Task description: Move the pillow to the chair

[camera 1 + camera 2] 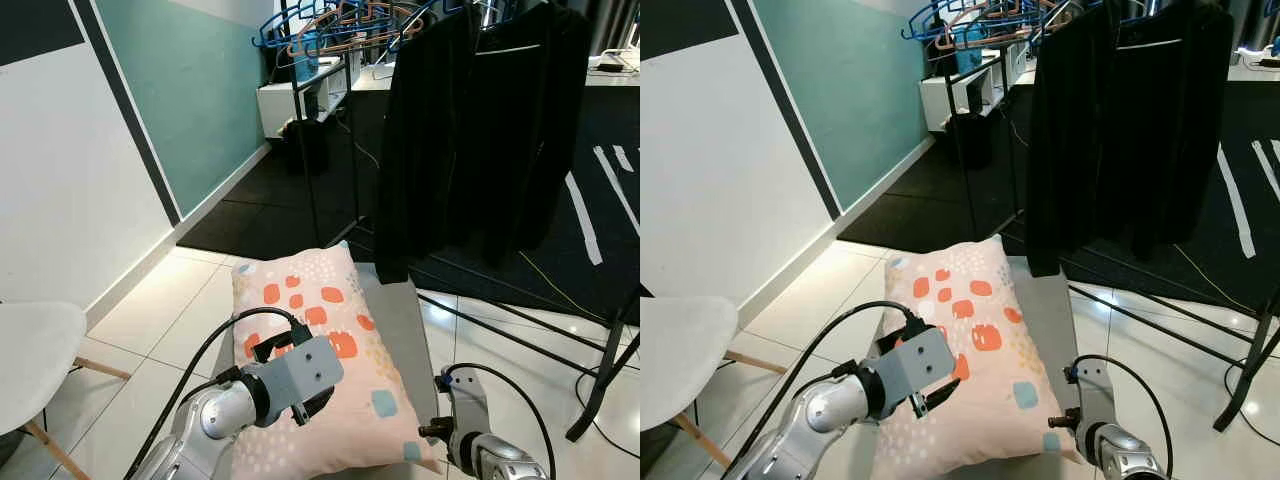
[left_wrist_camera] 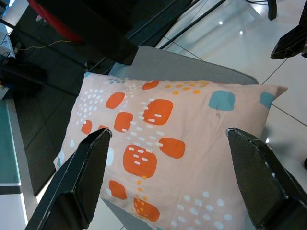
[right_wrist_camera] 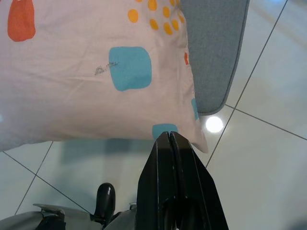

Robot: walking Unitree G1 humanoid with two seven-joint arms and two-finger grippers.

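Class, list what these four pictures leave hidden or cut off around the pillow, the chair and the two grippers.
- White chair: cut off by the eye views' left edge; its back is unseen.
- Grey surface under the pillow: mostly covered by it, so what it is stays unclear.
- Left gripper: its fingers are partly hidden behind its wrist housing in the eye views.
- Right gripper: its arm is cut by the bottom edge in the eye views.

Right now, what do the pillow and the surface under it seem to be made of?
The pillow looks like soft woven fabric, matte, with fine creases and a printed pattern. The grey pad beneath seems a smooth, matte felt or foam; its material stays uncertain.
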